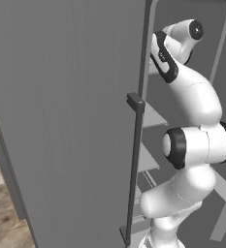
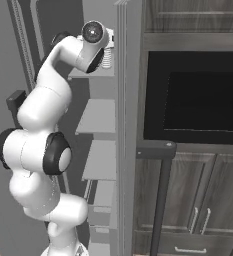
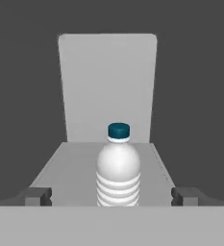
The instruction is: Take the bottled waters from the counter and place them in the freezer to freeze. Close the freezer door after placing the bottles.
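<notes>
Bottle [image 3: 118, 166] stands upright on a freezer shelf [image 3: 70, 168], roughly mid-width, teal cap up, w/ the pale back wall [image 3: 107, 86] behind it. Gripper [image 3: 111, 196] fingers are spread wide apart, one tip each side of the bottle, neither touching it; bottle sits centred btwn them, free. Freezer door [image 1: 66, 121] is swung open, arm reaching past its handle [image 1: 135, 160] into the compartment.

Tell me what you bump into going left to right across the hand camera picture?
Left fingertip → water bottle standing on the freezer shelf → right fingertip.
</notes>
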Motion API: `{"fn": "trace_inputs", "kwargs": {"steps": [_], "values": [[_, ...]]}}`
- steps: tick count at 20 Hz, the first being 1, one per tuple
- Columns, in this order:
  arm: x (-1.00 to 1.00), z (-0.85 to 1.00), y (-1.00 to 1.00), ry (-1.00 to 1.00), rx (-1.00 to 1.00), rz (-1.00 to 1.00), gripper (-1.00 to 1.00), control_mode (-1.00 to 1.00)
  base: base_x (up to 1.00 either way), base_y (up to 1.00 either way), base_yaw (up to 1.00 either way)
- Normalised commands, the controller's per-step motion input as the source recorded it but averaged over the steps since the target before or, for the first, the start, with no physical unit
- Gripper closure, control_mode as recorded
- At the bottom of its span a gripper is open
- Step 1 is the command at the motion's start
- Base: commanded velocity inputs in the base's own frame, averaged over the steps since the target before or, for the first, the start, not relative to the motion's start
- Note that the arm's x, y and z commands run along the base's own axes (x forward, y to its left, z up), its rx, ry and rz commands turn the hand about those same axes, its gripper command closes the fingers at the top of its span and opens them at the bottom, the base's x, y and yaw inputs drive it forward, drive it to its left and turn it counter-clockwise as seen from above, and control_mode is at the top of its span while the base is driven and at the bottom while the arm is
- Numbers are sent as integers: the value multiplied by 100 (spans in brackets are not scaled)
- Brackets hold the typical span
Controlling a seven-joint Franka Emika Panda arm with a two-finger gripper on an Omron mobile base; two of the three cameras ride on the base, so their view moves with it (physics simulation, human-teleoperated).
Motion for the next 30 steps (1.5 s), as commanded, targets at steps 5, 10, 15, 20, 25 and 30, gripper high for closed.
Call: {"fn": "trace_inputs", "kwargs": {"steps": [5, 10, 15, 20, 25, 30], "values": [[-56, 11, 0, -10, 0, -1, -100, -100, 0, 0, 0], [-65, 16, 0, -6, 0, -3, -100, -100, 0, 0, 0], [-84, 17, 0, -3, 0, -6, -100, -100, 0, 0, 0], [-95, 12, 0, -2, 0, -10, -100, -100, 0, 0, 0], [-92, 13, 0, 0, 0, -16, -100, -100, 0, 0, 0], [-85, 1, 2, 4, 0, -17, -100, -100, 0, 0, 0]]}}
